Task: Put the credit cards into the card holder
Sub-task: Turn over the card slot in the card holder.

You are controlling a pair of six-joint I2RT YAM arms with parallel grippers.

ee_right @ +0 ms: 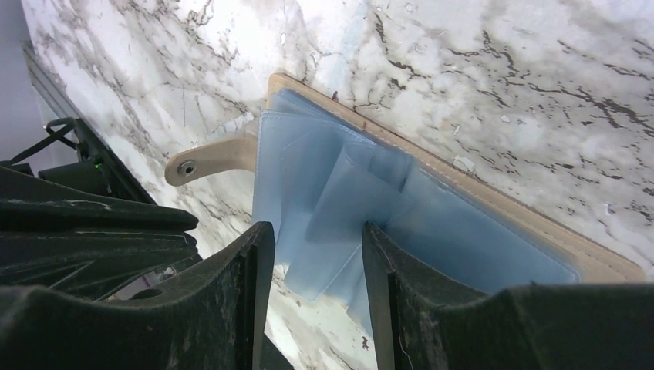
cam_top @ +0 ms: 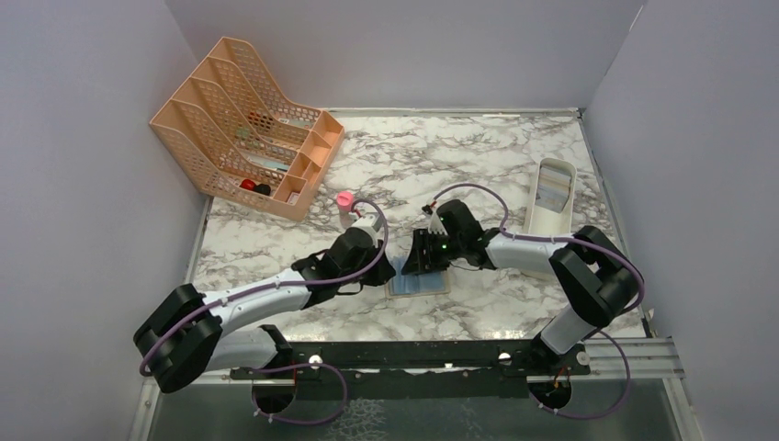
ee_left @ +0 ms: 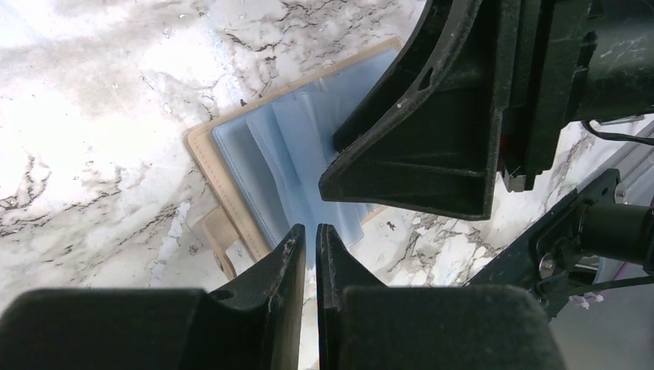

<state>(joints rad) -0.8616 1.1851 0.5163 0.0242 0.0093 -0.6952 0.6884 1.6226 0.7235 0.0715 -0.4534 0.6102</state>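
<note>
While both arms crowd the lower middle of the top view, I read the wrist pictures first. My left gripper point(ee_left: 311, 230) has its fingers almost together, with only a slit between them. The edge of a light blue sleeve runs into that slit, so I judge it pinched. That sleeve belongs to the card holder point(ee_left: 254, 146), which lies open and flat on the marble table point(cam_top: 496, 156), blue side up. My right gripper point(ee_right: 316, 231) comes at it from the other side, jaws apart, straddling loose sleeves without clamping them.

I see no credit card in either gripper or in any sleeve, so loading looks not yet begun. Farther back, the white tray point(cam_top: 537, 219) at right holds something flat — cards, possibly, but I cannot tell. The peach rack point(cam_top: 248, 119) stands upper left.
</note>
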